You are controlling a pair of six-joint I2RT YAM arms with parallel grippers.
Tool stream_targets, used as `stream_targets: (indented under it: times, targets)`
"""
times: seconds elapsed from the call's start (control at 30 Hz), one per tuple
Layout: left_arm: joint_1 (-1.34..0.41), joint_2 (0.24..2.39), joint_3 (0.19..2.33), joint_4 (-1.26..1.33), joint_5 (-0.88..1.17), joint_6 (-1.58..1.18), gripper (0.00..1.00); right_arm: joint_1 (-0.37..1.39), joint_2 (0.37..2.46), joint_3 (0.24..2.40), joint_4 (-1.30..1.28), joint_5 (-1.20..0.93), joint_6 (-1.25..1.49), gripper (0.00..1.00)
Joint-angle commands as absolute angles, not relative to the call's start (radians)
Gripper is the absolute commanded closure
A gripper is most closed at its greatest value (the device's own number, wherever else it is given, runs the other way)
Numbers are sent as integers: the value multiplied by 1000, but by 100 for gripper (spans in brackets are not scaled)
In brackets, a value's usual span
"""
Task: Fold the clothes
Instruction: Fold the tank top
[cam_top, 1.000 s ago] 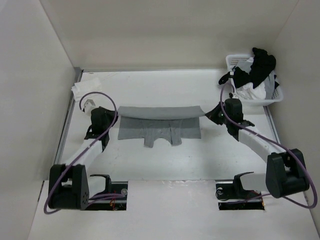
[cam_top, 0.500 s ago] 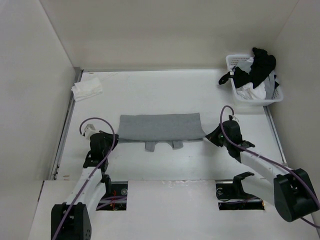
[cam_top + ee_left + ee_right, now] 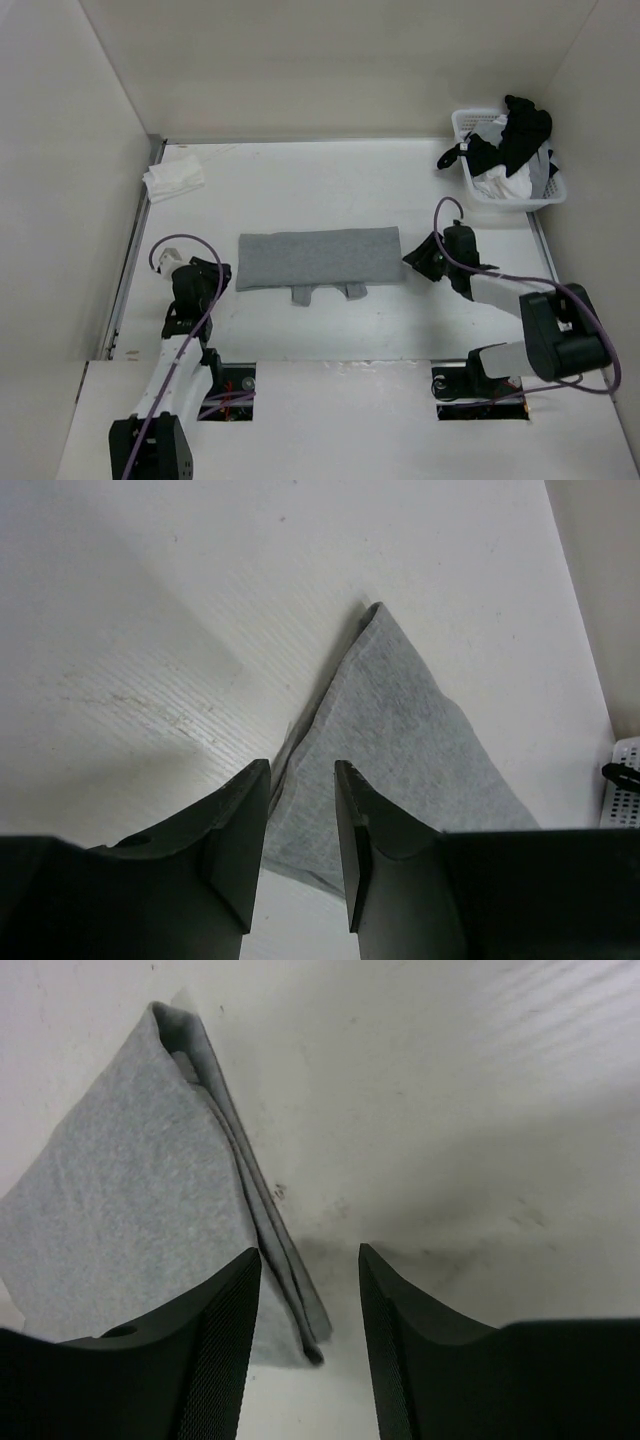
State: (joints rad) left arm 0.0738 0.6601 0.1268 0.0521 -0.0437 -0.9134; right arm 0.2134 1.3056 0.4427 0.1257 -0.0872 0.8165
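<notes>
Centrally on the surface (image 3: 330, 185), the grey T-shirt (image 3: 318, 258) lies folded into a flat band, two small flaps (image 3: 302, 294) showing at its near edge. The left pincer (image 3: 301, 780) and the right pincer (image 3: 310, 1260) stand parted, one at each end corner, holding nothing. Judged soft, light and limp; layers may slip, so pinch every layer at the corners.

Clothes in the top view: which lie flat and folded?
The grey T-shirt mid-table, a smooth strip; the basket heap is jumbled, the white cloth folded flat too.
</notes>
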Motion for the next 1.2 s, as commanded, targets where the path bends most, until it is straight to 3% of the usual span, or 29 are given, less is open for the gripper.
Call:
stream_targets:
  times: [0.0, 0.13, 0.27, 0.37, 0.57, 0.77, 0.93, 1.17]
  targets:
    - [44, 731, 190, 178, -28, -896, 70, 211, 1417, 486, 316, -230, 848, 52]
    - [7, 807, 206, 244, -28, -899, 71, 214, 1521, 494, 426, -276, 917, 57]
    - [-28, 838, 225, 276, -35, -903, 72, 219, 1580, 520, 442, -256, 960, 88]
    - [-76, 841, 242, 288, -54, -904, 72, 211, 1531, 502, 451, -204, 971, 99]
    - [-254, 887, 284, 321, -126, -907, 72, 120, 1226, 434, 295, -129, 913, 100]
    - [-387, 916, 316, 342, -163, -923, 72, 169, 973, 549, -10, 78, 753, 100]
    - [-412, 868, 301, 338, -160, -934, 72, 394, 989, 702, -153, 270, 681, 100]
    - [-398, 758, 255, 307, -132, -942, 71, 760, 1244, 987, -288, 494, 693, 100]
